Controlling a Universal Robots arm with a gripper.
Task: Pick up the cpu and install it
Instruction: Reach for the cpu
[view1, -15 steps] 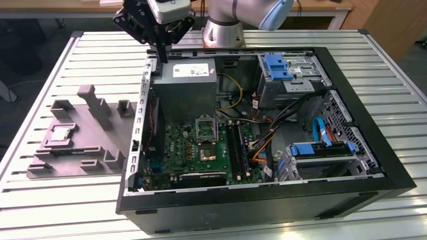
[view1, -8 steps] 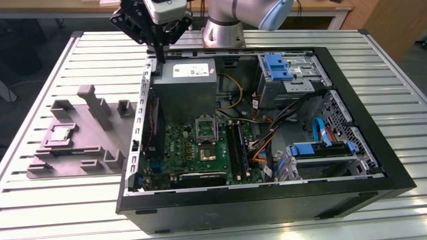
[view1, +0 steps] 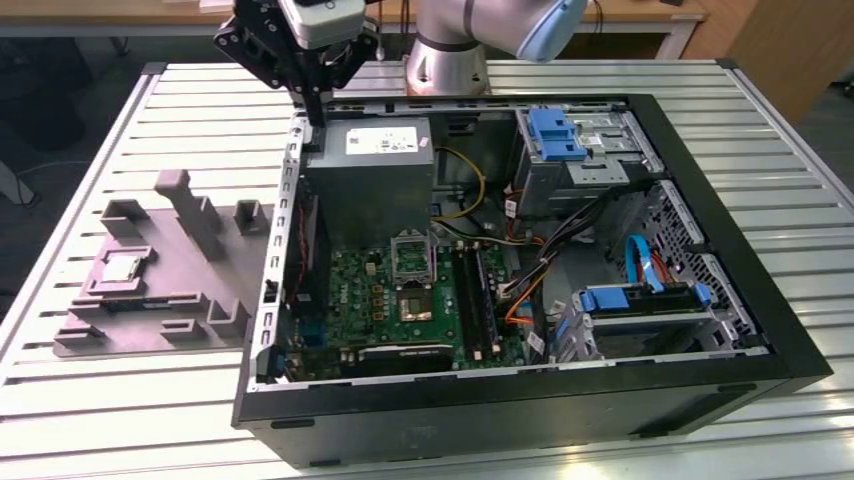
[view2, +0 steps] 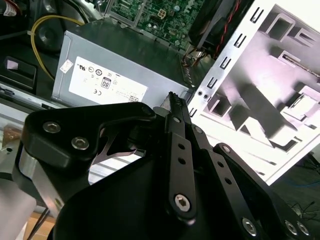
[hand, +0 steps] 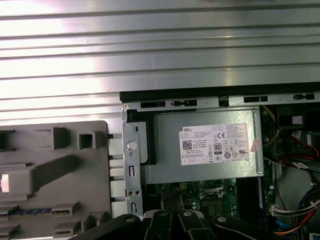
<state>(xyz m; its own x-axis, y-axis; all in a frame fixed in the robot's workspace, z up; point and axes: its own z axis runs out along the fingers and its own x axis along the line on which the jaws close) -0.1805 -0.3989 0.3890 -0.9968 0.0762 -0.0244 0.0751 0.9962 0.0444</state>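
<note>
The small, flat, square cpu with a silvery top and pale green rim is seen resting in a recess of the grey moulded plastic fixture, which is set at the exterior view's left of the open black computer case. The black slender-fingered gripper is poised above the case's rear edge, well apart from the cpu, fingers pressed together on nothing. Nothing is judged done yet (the green motherboard's socket appears bare): pick-up and installation are both left.

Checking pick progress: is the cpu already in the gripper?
No, the cpu lies on the grey fixture at the exterior view's left, well apart from the gripper.
</note>
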